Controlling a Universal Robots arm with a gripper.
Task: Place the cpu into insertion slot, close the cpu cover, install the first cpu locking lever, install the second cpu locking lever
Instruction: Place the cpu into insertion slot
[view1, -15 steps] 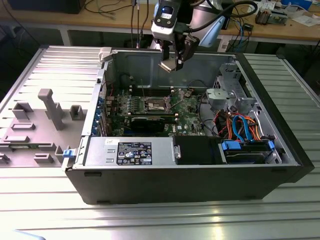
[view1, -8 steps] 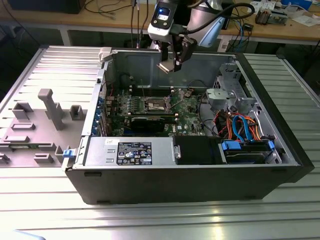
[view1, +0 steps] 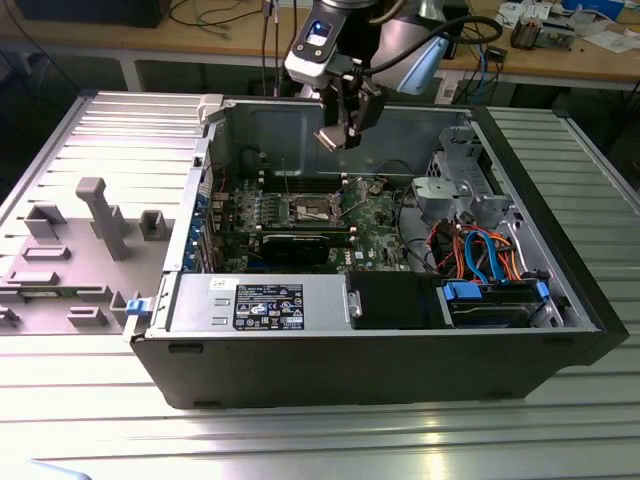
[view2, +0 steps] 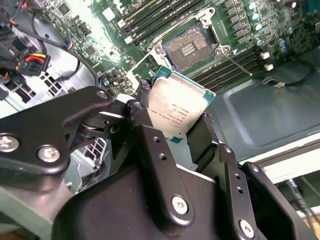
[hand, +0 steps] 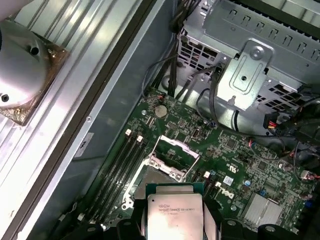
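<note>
cpu (view2: 176, 107) — pinched by its edges in the gripper (view2: 175, 124), flat face free for seating; upper centre of the exterior view, above the case (view1: 300, 350) | insertion slot (view2: 187, 48) beyond lies bare | cpu cover (hand: 169, 166) swung up, out of the way

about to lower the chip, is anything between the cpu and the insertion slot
Nothing visible. The gripper holds the cpu in the air above the insertion slot, whose dark centre lies bare, and the cpu cover stands swung up off it.
</note>
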